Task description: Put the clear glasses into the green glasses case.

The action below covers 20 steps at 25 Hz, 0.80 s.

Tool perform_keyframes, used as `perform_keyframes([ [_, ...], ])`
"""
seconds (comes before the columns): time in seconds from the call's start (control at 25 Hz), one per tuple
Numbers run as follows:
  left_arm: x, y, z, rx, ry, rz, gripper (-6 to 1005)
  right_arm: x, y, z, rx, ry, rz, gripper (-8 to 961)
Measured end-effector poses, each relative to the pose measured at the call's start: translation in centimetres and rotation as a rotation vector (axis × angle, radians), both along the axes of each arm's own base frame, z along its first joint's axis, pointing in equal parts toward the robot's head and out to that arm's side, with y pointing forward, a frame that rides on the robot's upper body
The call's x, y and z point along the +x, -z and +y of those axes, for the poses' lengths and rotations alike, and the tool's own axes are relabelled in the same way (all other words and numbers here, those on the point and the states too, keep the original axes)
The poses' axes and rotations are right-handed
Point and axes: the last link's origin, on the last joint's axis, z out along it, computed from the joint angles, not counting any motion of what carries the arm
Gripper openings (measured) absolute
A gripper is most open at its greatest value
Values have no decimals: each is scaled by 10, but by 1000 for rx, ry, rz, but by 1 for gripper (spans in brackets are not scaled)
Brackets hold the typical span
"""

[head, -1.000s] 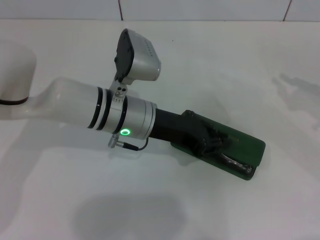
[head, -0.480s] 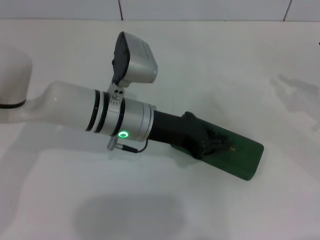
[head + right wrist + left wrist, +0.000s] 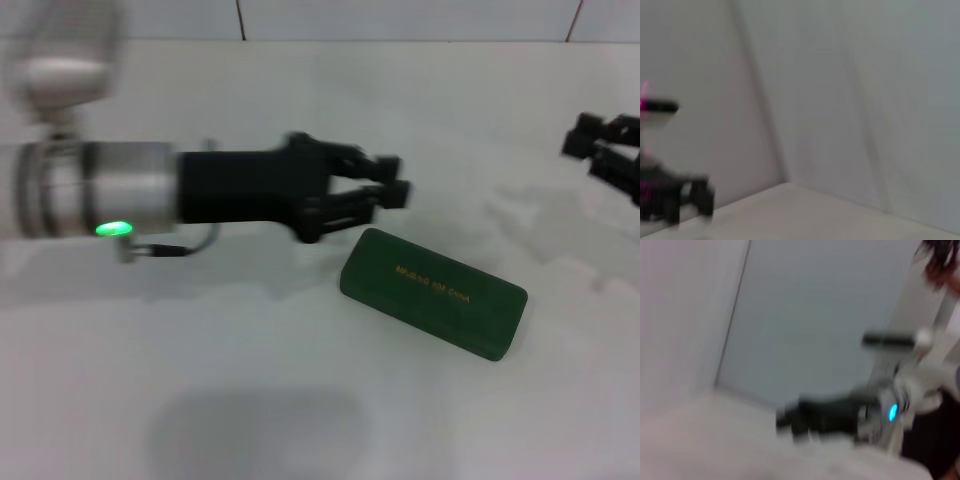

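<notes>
Both grippers clear of closed green glasses case (image 3: 433, 292).

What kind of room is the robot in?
Probably a plain test room or lab: a bare white table against a white tiled wall, holding just a closed green glasses case, with two robot arms above it.

A white table (image 3: 300, 400) carries the closed green case (image 3: 433, 291), lying flat just below the left gripper's fingertips (image 3: 392, 192).
</notes>
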Motion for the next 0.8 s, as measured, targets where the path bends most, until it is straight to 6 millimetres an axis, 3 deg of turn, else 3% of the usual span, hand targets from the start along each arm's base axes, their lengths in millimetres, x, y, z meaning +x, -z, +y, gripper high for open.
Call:
perform_keyframes([
  [0.12, -20, -30, -21, 116, 114, -107, 170, -16, 9, 1, -68, -83, -14, 311],
  [0.24, -38, -48, -30, 178, 108, -141, 292, -31, 22, 0, -120, -142, -14, 334],
  [0.32, -46, -53, -35, 143, 73, -134, 374, -42, 30, -1, -147, -184, -17, 349],
  [0.44, -52, -56, -43, 110, 66, -133, 516, -61, 40, 0, -203, -249, -8, 583],
  [0.52, -55, -56, -46, 105, 54, -133, 611, -72, 46, -2, -248, -288, 7, 628],
  [0.8, -60, -59, -51, 103, 51, -129, 753, -92, 47, -14, -362, -396, 69, 785],
])
